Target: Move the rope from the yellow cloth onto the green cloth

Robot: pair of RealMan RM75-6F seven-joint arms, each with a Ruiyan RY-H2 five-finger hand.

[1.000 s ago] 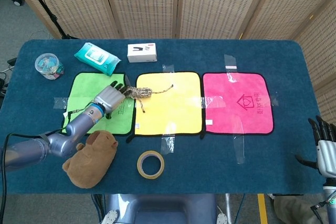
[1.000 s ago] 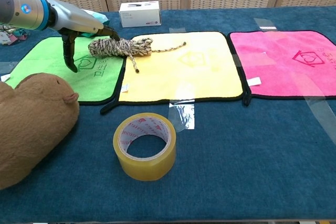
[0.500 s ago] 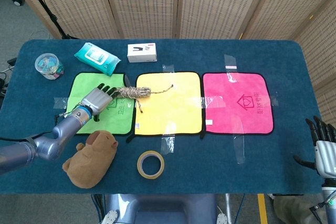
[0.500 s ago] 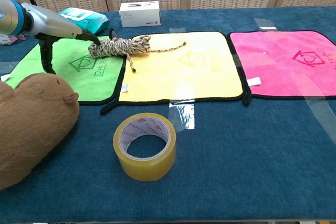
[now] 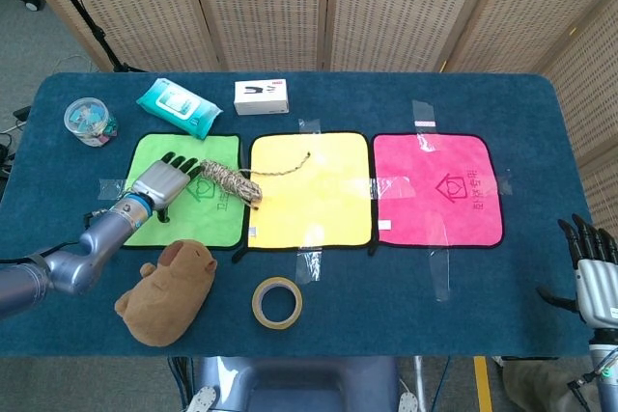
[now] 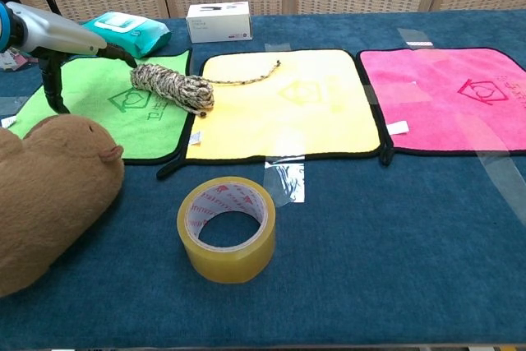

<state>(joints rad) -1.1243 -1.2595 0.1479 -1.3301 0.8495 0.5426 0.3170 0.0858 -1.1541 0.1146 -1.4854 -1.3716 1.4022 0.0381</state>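
The rope is a coiled brown-and-white bundle. It lies mostly on the right part of the green cloth. Its right end crosses the seam onto the yellow cloth, where its thin tail trails. My left hand hovers over the green cloth just left of the bundle, fingers spread and holding nothing. One fingertip is close to the rope's left end. My right hand hangs off the table's front right corner, fingers apart and empty.
A pink cloth lies right of the yellow one. A yellow tape roll and a brown plush toy sit near the front. A wipes pack, a white box and a small tub stand at the back.
My left hand has drawn back to the left, and the rope bundle has been dragged with it from the yellow cloth's edge onto the green cloth. The right hand has barely moved.
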